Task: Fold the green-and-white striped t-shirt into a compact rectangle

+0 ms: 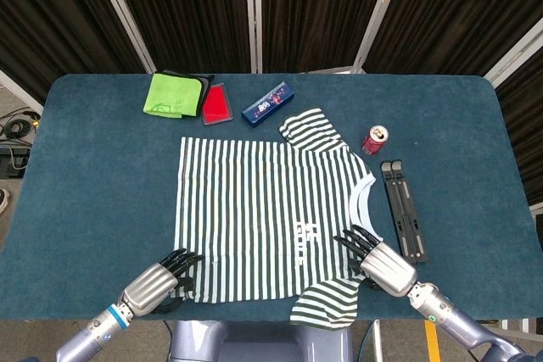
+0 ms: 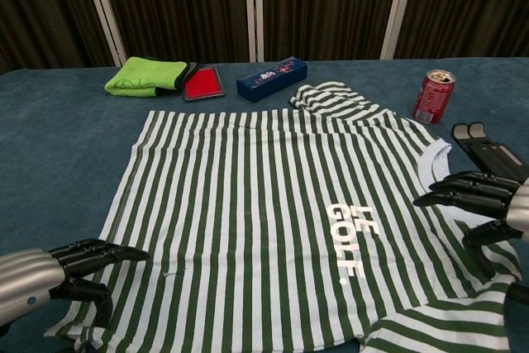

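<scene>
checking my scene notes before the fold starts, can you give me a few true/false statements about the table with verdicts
1. The striped t-shirt lies spread flat on the table. True.
2. The soda can lies on its side on the shirt. False: it stands upright on the table, beyond the collar.
3. The left hand is at the shirt's near hem corner. True.
4. The right hand holds the black folding stand. False: it is by the collar and near sleeve; the stand lies apart.
5. The green cloth is at the far edge beside a red case. True.
</scene>
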`<state>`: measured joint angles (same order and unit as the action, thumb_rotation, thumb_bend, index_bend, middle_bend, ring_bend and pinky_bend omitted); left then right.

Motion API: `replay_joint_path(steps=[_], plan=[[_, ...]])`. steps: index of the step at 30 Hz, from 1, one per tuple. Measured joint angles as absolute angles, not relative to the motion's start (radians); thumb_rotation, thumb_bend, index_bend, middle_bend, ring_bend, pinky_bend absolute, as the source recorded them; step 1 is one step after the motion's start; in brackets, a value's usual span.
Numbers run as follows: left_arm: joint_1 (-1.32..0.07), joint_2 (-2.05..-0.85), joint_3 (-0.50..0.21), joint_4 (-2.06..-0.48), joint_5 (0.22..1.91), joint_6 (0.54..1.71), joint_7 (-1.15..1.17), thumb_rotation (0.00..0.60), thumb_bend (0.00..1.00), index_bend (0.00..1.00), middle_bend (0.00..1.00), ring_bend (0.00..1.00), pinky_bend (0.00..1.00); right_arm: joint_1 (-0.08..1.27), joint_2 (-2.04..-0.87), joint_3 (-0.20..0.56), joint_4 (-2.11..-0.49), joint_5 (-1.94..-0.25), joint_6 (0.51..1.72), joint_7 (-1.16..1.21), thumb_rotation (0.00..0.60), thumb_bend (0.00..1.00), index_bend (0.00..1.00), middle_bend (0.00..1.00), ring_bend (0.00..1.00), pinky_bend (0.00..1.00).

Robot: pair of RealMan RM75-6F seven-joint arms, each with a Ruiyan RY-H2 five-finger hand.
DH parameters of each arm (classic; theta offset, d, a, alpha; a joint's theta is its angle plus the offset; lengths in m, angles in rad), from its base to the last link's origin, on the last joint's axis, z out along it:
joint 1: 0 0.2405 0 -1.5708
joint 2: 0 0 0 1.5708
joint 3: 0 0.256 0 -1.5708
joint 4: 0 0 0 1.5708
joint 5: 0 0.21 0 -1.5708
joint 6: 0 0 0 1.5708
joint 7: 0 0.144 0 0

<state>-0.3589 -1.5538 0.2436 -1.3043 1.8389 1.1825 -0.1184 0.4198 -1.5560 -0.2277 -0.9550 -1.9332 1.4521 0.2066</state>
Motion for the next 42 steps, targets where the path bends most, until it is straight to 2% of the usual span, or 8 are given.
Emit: replay_joint_path(steps=[7, 11, 19, 29, 42], plan=[[-0.359, -1.561, 0.233, -1.327, 1.812, 1.188, -0.131, 0.6, 0.52, 0.72, 0.0, 0.0, 0.0, 0.435, -1.552, -0.231, -0.964, -1.944, 1.441, 0.196, 0.6, 0.46, 0.77, 0.09, 0.0, 0.0], [-0.361, -1.552, 0.234, -1.344, 1.809, 1.196, -0.147, 0.6, 0.52, 0.78, 0.0, 0.0, 0.0, 0.453, -1.539, -0.236, -0.981, -1.955, 1.425, 0.193, 0.6, 0.46, 0.77, 0.09, 0.0, 0.0], [-0.363, -1.522, 0.251, -1.363, 1.842, 1.237, -0.155, 0.6, 0.52, 0.79, 0.0, 0.0, 0.0, 0.494, -1.495, -0.243, -1.057, -1.97, 1.388, 0.19, 0.6, 0.47, 0.77, 0.09, 0.0, 0.0], [-0.36, -1.447, 0.318, -1.41, 1.947, 1.326, -0.169, 0.6, 0.53, 0.81, 0.0, 0.0, 0.0, 0.531, -1.388, -0.274, -1.249, -1.983, 1.332, 0.192, 0.6, 0.47, 0.78, 0.11, 0.0, 0.0], [-0.381, -1.332, 0.4, -1.535, 2.023, 1.329, -0.167, 0.6, 0.53, 0.81, 0.0, 0.0, 0.0, 0.542, -1.275, -0.347, -1.462, -2.027, 1.29, 0.186, 0.6, 0.47, 0.78, 0.11, 0.0, 0.0]])
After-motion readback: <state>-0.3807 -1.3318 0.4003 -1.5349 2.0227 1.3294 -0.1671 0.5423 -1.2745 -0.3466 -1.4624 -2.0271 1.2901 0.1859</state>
